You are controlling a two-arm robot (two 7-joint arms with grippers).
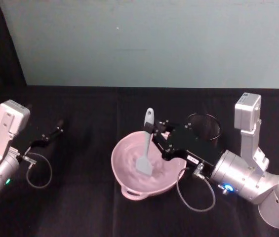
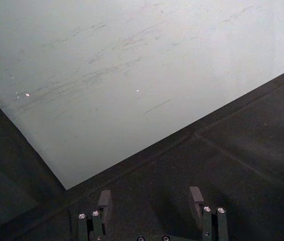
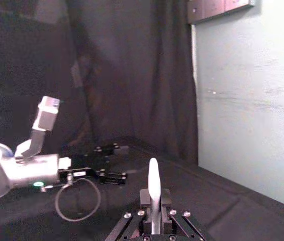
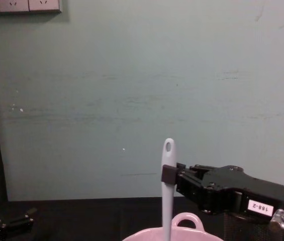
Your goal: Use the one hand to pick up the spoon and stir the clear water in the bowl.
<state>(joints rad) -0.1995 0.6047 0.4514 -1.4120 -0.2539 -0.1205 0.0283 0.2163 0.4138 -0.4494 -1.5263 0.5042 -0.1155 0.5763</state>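
The pale pink bowl (image 1: 114,160) sits mid-table, its loop handle toward me. The white spoon (image 1: 146,148) stands nearly upright in it, blade down inside the bowl and holed handle end up. My right gripper (image 1: 155,137) reaches in from the right and is shut on the spoon's handle above the bowl. In the chest view the spoon (image 4: 168,196) rises from the bowl (image 4: 187,215) with the right gripper (image 4: 170,173) clamped on it. In the right wrist view, the spoon (image 3: 153,183) sits between the shut fingers. My left gripper (image 1: 55,131) rests open at the far left.
A black wire-mesh cup (image 1: 204,126) stands just behind my right arm, to the right of the bowl. A loose cable loop (image 1: 40,170) hangs by the left arm. A pale wall closes off the back of the black-clothed table.
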